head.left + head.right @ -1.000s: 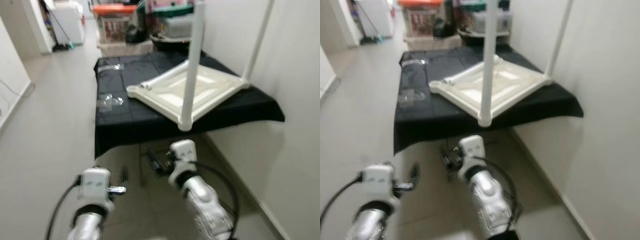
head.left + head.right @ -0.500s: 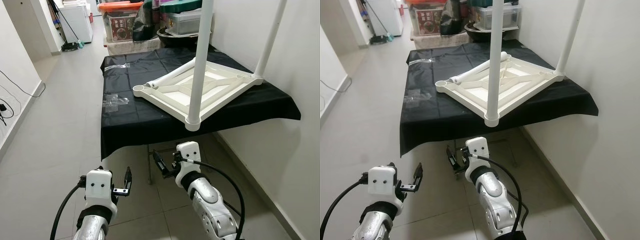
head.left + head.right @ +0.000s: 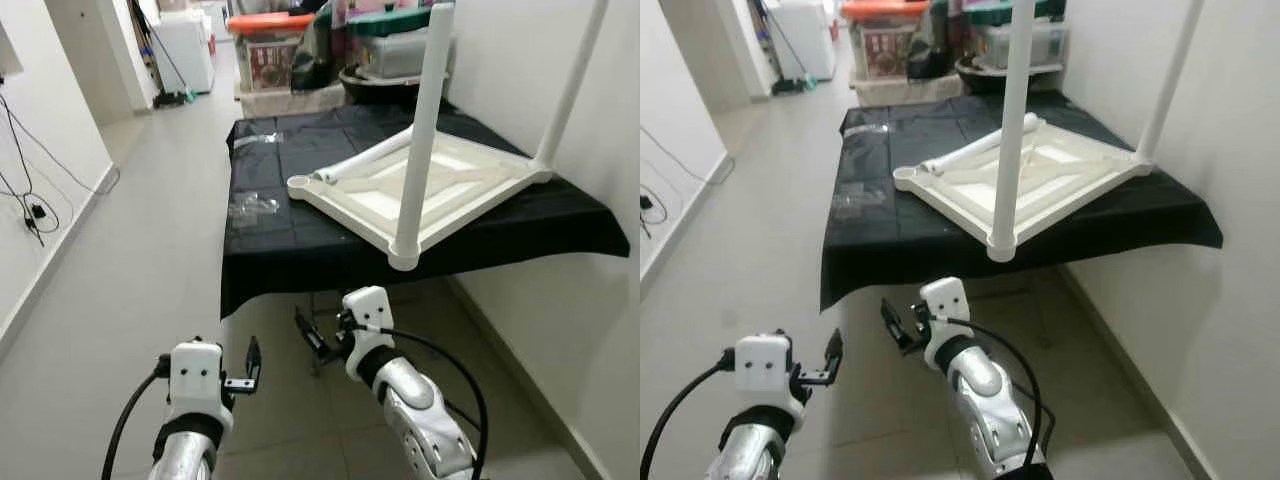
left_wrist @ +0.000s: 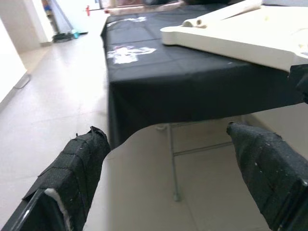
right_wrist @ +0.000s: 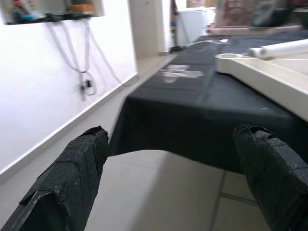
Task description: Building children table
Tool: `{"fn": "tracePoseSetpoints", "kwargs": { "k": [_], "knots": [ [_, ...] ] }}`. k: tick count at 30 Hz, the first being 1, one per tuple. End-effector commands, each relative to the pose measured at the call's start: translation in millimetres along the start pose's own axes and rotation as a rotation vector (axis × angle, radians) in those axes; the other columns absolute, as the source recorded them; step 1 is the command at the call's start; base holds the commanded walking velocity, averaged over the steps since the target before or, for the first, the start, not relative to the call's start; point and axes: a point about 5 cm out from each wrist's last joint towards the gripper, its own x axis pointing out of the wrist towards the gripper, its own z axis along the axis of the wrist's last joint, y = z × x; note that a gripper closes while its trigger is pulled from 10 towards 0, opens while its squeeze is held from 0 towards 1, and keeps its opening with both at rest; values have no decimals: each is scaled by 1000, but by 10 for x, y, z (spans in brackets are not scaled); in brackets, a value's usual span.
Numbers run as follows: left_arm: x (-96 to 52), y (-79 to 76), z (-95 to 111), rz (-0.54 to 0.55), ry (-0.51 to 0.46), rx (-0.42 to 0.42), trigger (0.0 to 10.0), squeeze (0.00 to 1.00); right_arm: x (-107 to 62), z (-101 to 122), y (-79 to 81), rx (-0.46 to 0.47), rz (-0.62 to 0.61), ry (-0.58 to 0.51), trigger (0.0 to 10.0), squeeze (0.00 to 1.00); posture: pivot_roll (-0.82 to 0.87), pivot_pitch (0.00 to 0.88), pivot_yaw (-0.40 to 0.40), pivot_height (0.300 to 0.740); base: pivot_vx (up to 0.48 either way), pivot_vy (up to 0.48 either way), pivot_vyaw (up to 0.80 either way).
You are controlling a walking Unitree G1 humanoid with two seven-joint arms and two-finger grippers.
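While both jaws stay spread and low, the upturned table (image 3: 420,185) seemingly hasn't moved.

Home hallway, used partly for storage: pale tiled floor (image 3: 130,260) and white walls around a black-draped table (image 3: 300,230); beyond the table, stacked plastic storage bins (image 3: 272,55), a white appliance (image 3: 185,45) and a broom (image 3: 172,75).
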Motion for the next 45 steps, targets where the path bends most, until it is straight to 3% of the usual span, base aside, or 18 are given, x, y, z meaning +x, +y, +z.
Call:
{"fn": "tracePoseSetpoints", "kwargs": {
  "k": [1,22,34,40,45],
  "knots": [
    [7,4,10,7,-5,14,10000,0,2,-13,-13,2,-2,3,10000,0,-34,0,18,740,300,0,0],
    [11,26,30,26,-13,21,10000,0,19,-17,13,17,35,1,10000,0,-34,0,17,740,308,0,0],
    [20,35,45,35,-21,10,10000,0,114,146,3,-8,89,-63,10000,0,-35,0,18,740,379,0,0],
    [15,27,64,27,-35,-6,10000,0,171,242,10,-12,74,-87,10000,0,-35,0,18,740,0,0,0],
    [16,23,49,25,-25,-7,10000,0,240,485,117,21,131,-156,10000,0,-35,0,22,740,0,0,0]
  ]
}}
